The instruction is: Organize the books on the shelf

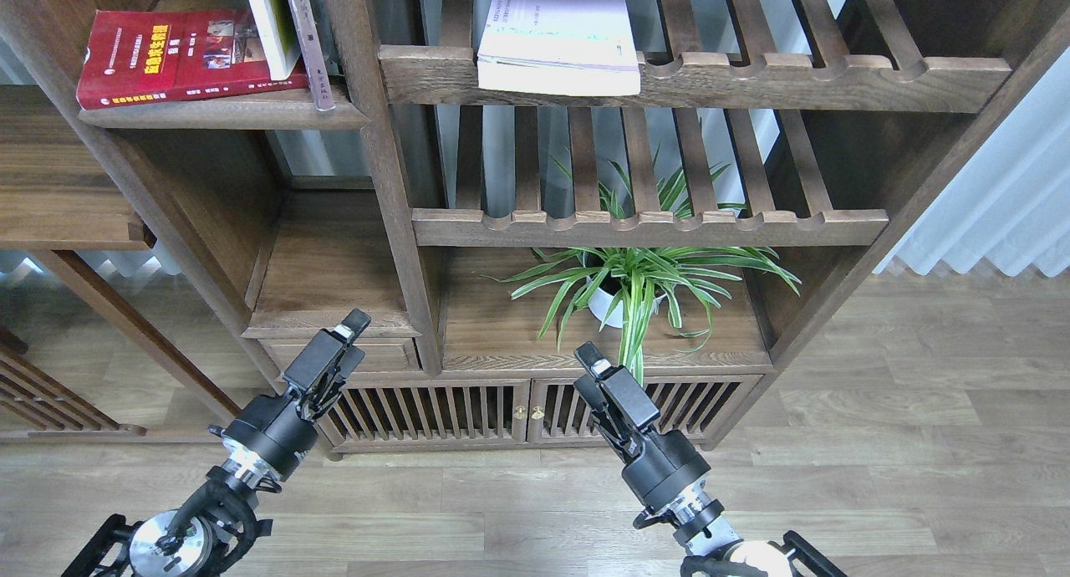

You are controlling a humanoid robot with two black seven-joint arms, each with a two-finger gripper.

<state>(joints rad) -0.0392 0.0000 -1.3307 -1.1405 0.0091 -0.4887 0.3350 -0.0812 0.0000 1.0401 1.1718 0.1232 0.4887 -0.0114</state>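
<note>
Two claws are hanging low, fingers open, holding nothing: left claw (353,324), right claw (588,358). Plant (635,280) is sitting just above the right one.

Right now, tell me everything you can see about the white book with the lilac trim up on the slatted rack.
The white book with lilac trim is a large paperback lying flat, cover up, on the upper slatted rack. Its cover is white with faint small print and a lilac strip along the near edge. The pale page block faces forward and slightly overhangs the notched front rail. Its far end runs out of view. Nothing else touches it, and neither gripper is near.
</note>
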